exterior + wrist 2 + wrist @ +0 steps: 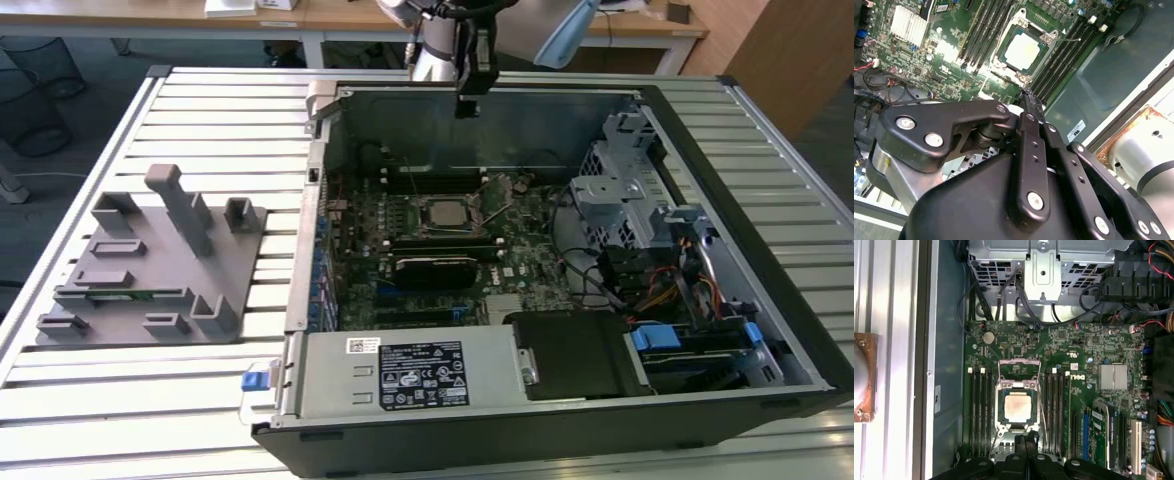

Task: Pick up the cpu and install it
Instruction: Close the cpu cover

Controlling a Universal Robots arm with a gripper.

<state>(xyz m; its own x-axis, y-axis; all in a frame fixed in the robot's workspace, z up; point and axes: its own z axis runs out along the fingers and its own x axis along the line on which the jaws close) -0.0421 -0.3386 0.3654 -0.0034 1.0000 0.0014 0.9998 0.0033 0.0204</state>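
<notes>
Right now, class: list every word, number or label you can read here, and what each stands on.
Black label on the power supply: print too small to read.
Small white sticker beside it: too small to read.
Case-wall sticker: blurred.
Motherboard: fine white markings too small to read.
Nothing can be quoted.

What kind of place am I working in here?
Probably a lab or office workshop: an open computer case lies on a slatted metal table, with wooden desks and a wire bin behind.
</notes>
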